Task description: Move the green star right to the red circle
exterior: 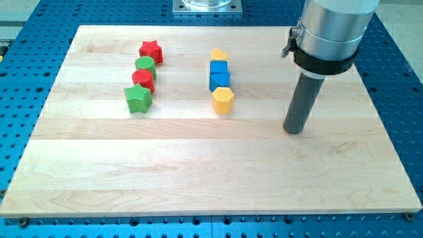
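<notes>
The green star (138, 98) lies on the wooden board (198, 172) at the view's left, at the bottom of a column of blocks. The red circle (143, 79) sits just above it, touching or nearly touching it. A green circle (145, 65) and a red star (151, 51) stand above that. My tip (294, 130) rests on the board far to the view's right of these blocks, well apart from all of them.
A second column stands near the board's middle: a yellow heart-like block (219, 55), a blue cube (219, 67), a blue block (219, 80) and a yellow hexagon (223, 100). Blue perforated table (26, 79) surrounds the board.
</notes>
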